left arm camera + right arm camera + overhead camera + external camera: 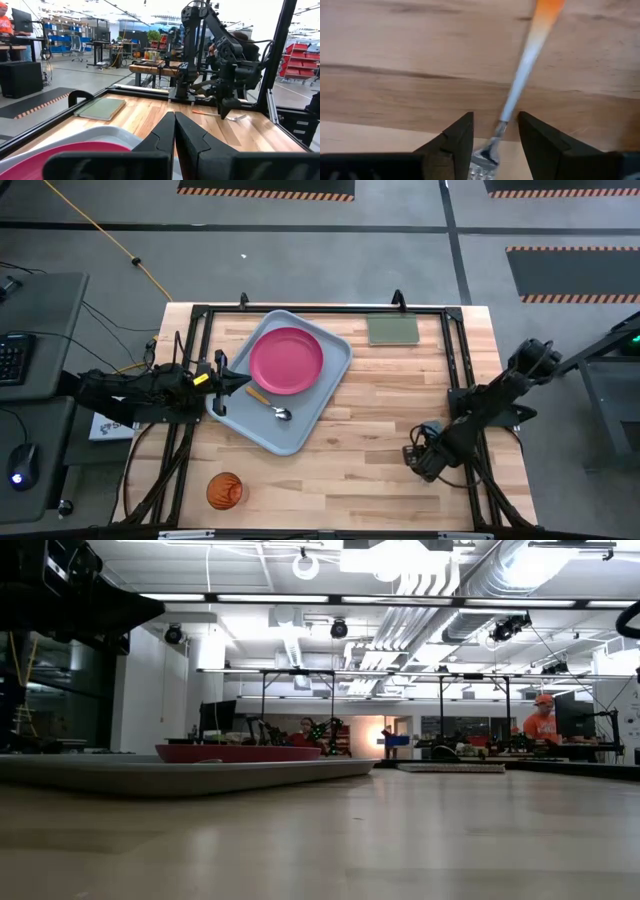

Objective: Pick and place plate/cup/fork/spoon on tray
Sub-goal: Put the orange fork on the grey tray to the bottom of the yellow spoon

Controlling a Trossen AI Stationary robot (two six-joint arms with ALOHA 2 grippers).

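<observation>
I see the right gripper (495,145) low over the counter (380,430) at lower right of the high view, fingers narrowly parted astride the fork (520,75), which lies on the wood. Left gripper (174,140) is closed beside the tray (300,435), upper left; plate (287,360) and spoon (270,405) on it.

magenta plate (287,361), grey-blue tray (330,380), green pad (392,330)

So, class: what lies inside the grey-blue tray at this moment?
The tray holds the pink plate and, beside it, the spoon. Anything under the plate is covered. The cup stands outside on the table, and the fork lies by the right gripper.
</observation>
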